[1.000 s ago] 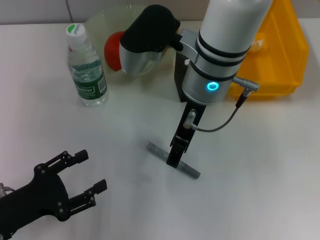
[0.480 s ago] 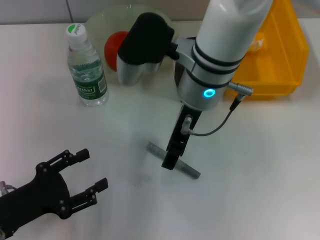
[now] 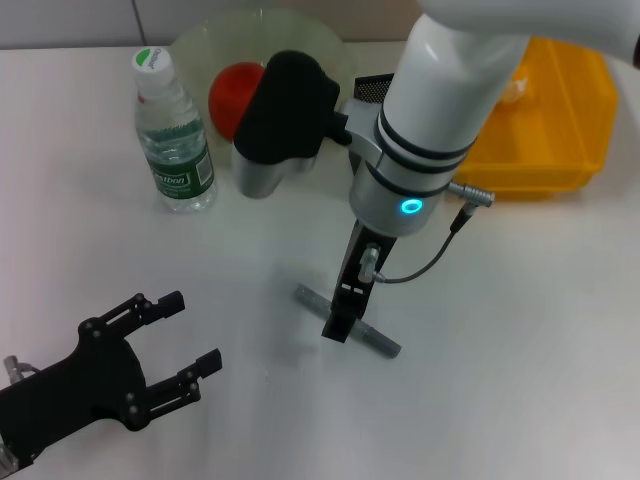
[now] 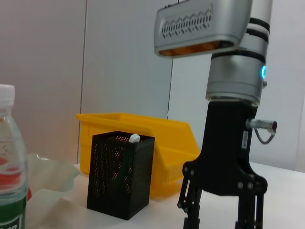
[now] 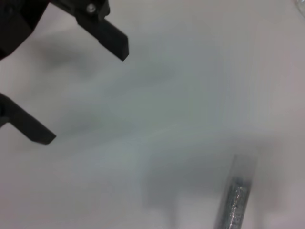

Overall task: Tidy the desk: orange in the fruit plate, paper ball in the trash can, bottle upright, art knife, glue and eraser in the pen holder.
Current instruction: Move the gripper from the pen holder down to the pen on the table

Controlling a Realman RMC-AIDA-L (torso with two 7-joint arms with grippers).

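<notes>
Hovering right end effector over art knife

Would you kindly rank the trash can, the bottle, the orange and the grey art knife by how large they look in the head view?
1. trash can, though the right arm covers part of it.
2. bottle.
3. art knife, long but thin, crossed by the right tool.
4. orange, partly hidden, so its place against the knife is unsure.

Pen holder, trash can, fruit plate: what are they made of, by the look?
Pen holder: looks like black metal mesh, matte; fine perforations show light through the walls.
Trash can: likely molded plastic, bright yellow, smooth with a slight sheen and thick rolled rim.
Fruit plate: pale green translucent, plastic or glass, cannot tell which; the orange inside shows through its wavy wall.
</notes>
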